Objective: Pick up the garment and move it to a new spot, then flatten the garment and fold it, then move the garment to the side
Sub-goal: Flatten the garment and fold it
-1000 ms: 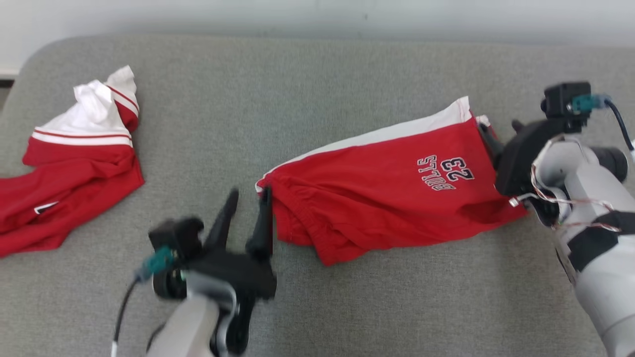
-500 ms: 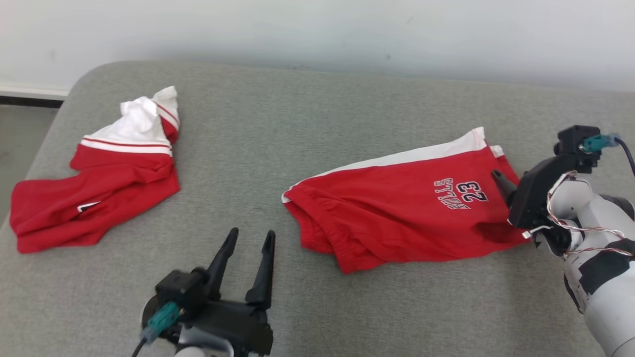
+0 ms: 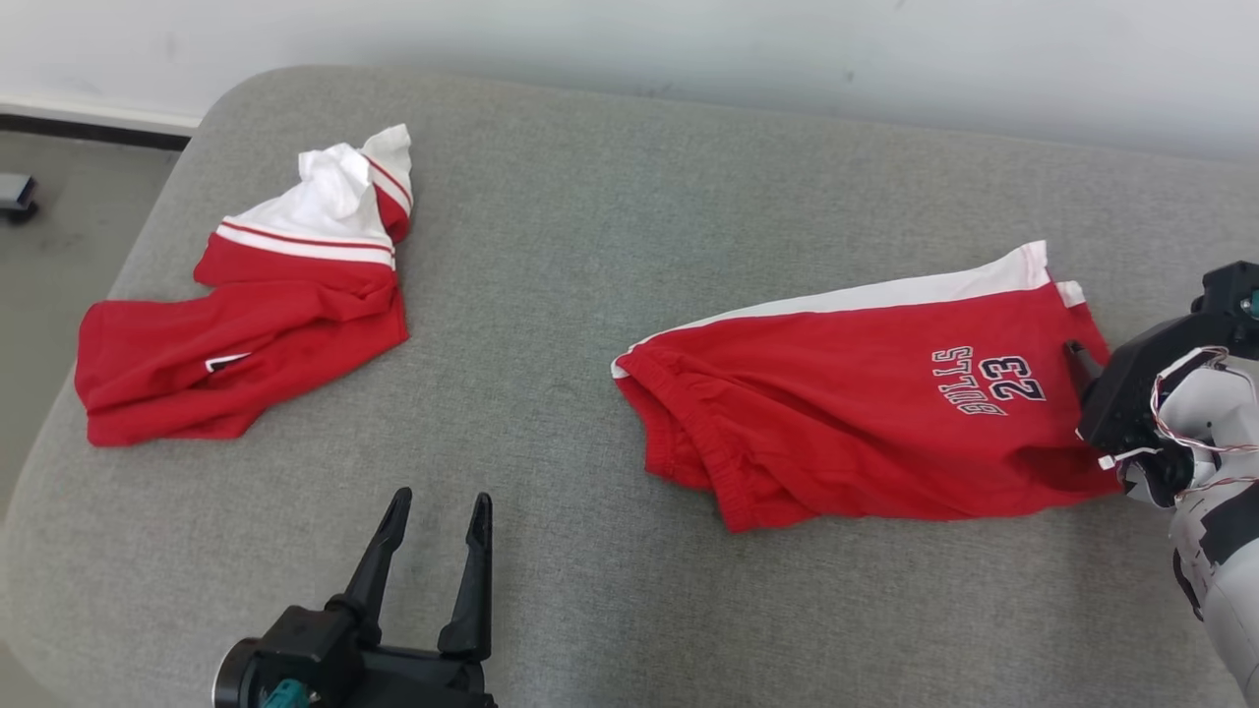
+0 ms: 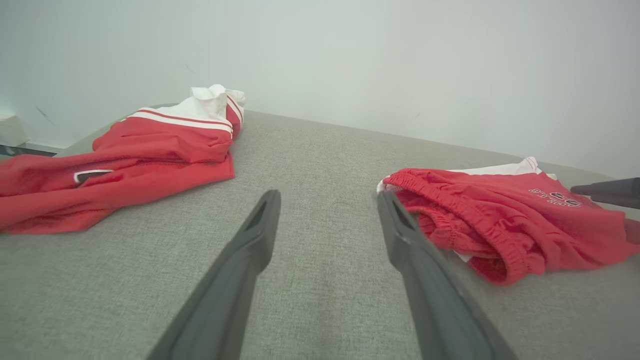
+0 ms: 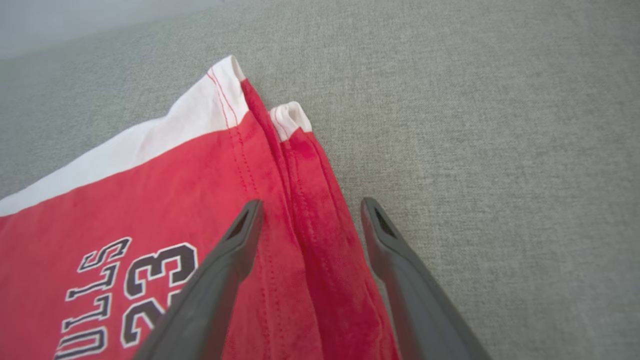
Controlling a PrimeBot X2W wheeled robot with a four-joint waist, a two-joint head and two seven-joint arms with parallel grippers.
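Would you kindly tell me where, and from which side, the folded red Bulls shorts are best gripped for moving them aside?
Likely both ends at once. The shorts lie folded, so pinch the stacked leg hems from the right, where the open right gripper straddles that edge, and the thick bunched waistband from the left, nearest the open left gripper, so the layers stay together.

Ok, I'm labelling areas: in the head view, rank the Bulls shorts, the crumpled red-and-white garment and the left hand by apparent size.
1. Bulls shorts
2. crumpled red-and-white garment
3. left hand, though partly cropped and nearer the camera
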